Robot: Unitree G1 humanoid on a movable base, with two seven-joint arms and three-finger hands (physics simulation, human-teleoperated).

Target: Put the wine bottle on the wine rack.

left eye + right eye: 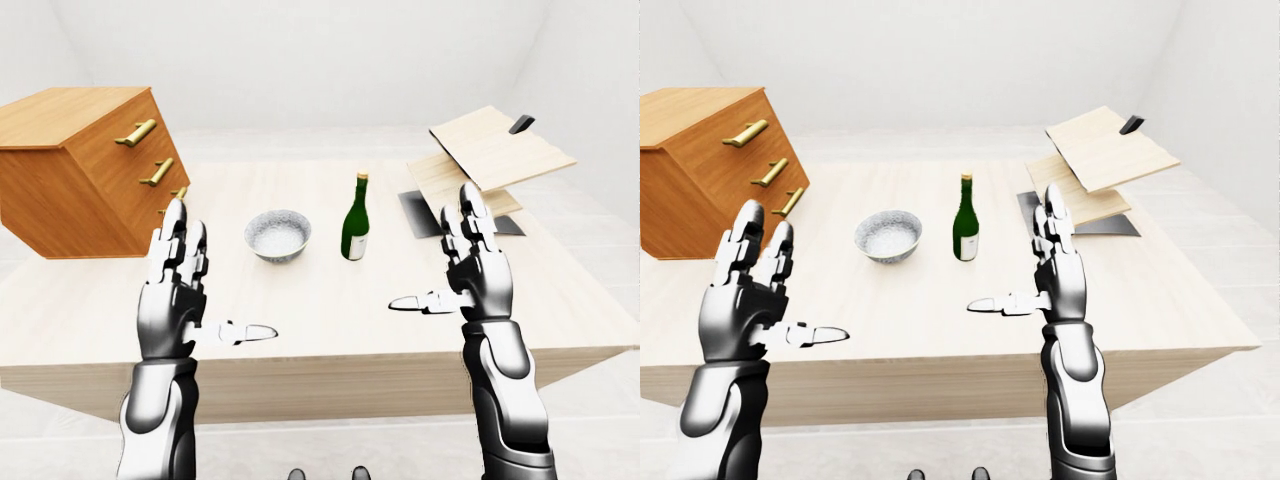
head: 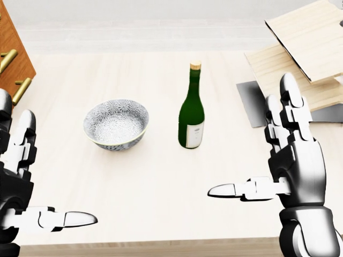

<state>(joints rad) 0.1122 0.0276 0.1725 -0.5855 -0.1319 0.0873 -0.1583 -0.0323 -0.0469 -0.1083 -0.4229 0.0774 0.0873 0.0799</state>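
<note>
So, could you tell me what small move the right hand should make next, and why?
Probably reach the open right hand up-left in the head view toward the upright green glass wine bottle: it stands ungrasped, nearer this hand than the left.

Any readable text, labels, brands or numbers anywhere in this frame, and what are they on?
None can be read.
wine bottle: carries a pale label low on its body, with marks too small and blurred to read.
bowl: patterned only, no lettering.
drawer chest: plain wood with brass handles, no text.
</note>
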